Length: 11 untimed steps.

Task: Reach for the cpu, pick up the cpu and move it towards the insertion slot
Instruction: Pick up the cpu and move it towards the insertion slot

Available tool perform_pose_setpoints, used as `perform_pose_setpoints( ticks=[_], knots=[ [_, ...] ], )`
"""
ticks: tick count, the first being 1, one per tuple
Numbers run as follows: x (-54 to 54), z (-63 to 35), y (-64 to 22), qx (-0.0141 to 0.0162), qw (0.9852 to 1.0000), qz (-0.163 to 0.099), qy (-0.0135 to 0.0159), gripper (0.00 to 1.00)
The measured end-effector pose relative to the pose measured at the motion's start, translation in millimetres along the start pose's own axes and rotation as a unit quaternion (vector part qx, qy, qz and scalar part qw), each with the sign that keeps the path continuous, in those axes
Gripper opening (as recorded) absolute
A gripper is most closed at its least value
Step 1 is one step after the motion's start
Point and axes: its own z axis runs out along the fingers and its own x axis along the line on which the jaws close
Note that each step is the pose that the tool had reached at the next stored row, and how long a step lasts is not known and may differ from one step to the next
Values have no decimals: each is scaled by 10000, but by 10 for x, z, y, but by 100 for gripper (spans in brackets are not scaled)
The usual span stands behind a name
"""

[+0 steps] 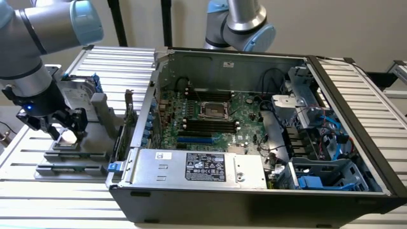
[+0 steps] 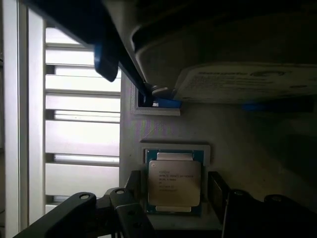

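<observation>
The gripper (image 1: 63,126) is spread, one of its dark fingers (image 2: 216,187) on each side of the cpu (image 2: 174,183), and a thin gap shows between each finger and the chip's edge, so nothing is pinched yet. The cpu lies flat directly under the gripper with its silvery top up, seated in a shallow square pocket of a grey holder (image 1: 70,160). The step in hand looks like the grasp itself, with the reach all but finished. To do it well, the gripper should stay centred over the chip and square to its sides. The fingers should come low enough to catch the thin edges without pressing on the pocket rim, then close evenly, so that neither one pushes the chip sideways or tips it up on a corner. A light, level pinch looks right for a part this flat and thin. Just behind the gripper a hard drive (image 1: 77,93) stands upright on the same holder, close enough that any lift is best kept straight up. Further off, towards the exterior view's right, is the open case (image 1: 254,191). The slot (image 1: 215,110) sits on the board inside it, well apart from the gripper. Holder and case both rest on the slatted desk (image 1: 64,202).
</observation>
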Motion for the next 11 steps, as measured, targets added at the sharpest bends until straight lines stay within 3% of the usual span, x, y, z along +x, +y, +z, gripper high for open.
perform_pose_setpoints(
  ticks=[11],
  knots=[
    [0, 13, 12, 22, 10000, 0, 1, 65]
  ],
)
